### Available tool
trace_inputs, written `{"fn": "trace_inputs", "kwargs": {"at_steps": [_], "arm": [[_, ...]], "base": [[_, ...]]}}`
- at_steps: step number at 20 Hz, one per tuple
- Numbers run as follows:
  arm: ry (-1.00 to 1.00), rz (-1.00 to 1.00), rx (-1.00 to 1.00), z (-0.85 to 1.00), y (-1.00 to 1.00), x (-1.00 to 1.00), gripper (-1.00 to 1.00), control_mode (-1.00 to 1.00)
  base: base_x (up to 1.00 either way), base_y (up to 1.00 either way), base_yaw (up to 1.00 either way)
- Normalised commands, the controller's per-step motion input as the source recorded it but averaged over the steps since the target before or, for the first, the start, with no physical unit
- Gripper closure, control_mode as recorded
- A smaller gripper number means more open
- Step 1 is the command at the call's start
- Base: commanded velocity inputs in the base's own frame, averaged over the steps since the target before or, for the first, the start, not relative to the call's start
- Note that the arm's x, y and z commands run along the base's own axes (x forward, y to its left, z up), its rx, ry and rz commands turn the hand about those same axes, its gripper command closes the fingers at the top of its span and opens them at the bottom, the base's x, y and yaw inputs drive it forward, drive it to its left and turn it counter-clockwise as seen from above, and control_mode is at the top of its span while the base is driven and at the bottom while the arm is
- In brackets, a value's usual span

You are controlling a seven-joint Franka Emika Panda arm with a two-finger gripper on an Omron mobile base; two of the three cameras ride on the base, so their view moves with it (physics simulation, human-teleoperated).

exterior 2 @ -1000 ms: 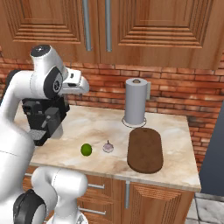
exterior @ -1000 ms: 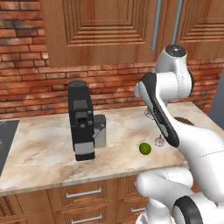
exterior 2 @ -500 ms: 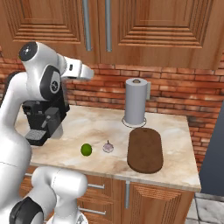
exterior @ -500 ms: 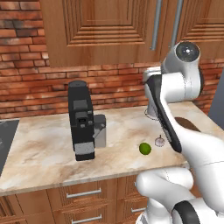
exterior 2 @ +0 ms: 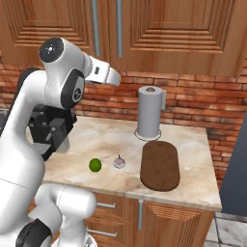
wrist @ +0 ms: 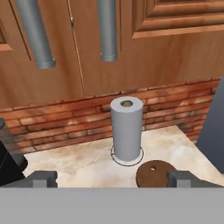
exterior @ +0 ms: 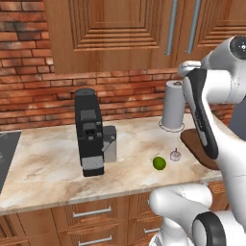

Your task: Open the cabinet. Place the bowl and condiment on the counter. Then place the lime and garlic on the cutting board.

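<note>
Left base view: cabinet (exterior: pixel 115 33) doors closed, two silver bar handles (exterior: pixel 172 26) side by side at the top right. Black coffee machine (exterior: pixel 91 132) stands on the beige worktop (exterior: pixel 43 168). Lime (exterior: pixel 159 163) sits near the front edge, garlic (exterior: pixel 175 155) just beside it to the right, not touching. Grey paper towel roll (exterior: pixel 173 105) stands upright at the back by the brick wall. Cutting board (exterior: pixel 194 146) mostly hidden behind the white arm.

Right base view: arm raised, its hand end up near the cabinet handles (exterior 2: pixel 118 26). Lime (exterior 2: pixel 95 165) and garlic (exterior 2: pixel 118 162) lie on the worktop (exterior 2: pixel 193 178), left of the cutting board (exterior 2: pixel 159 165), which lies flat and bare. Towel roll (exterior 2: pixel 148 112) just behind the board.

Hand view: claw (wrist: pixel 113 178) fingers wide apart, nothing between them. Two handles (wrist: pixel 107 28) hang above, door seam between them. Towel roll (wrist: pixel 127 129) dead ahead, rounded end of the cutting board (wrist: pixel 153 173) below it. Bowl not visible, cabinet shut.
</note>
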Motion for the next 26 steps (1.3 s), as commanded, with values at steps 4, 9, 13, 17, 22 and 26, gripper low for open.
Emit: {"fn": "trace_inputs", "kwargs": {"at_steps": [4,9,13,17,22,26], "arm": [[0.0,-0.01,0.07,0.74,-0.1,0.51,-1.0,-1.0],[0.0,-0.07,0.02,0.11,-0.09,0.35,-1.0,-1.0],[-0.03,0.05,0.03,0.15,-0.29,0.03,-1.0,-1.0],[-0.08,0.16,0.0,0.21,-0.14,0.69,-1.0,-1.0],[-0.01,0.05,-0.05,0.01,0.0,0.64,-1.0,-1.0],[0.0,0.0,-0.05,-0.02,0.0,0.46,-1.0,-1.0]], "base": [[0.0,0.0,0.0],[0.0,0.0,0.0],[0.0,0.0,0.0],[0.0,0.0,0.0],[0.0,0.0,0.0],[0.0,0.0,0.0]]}}
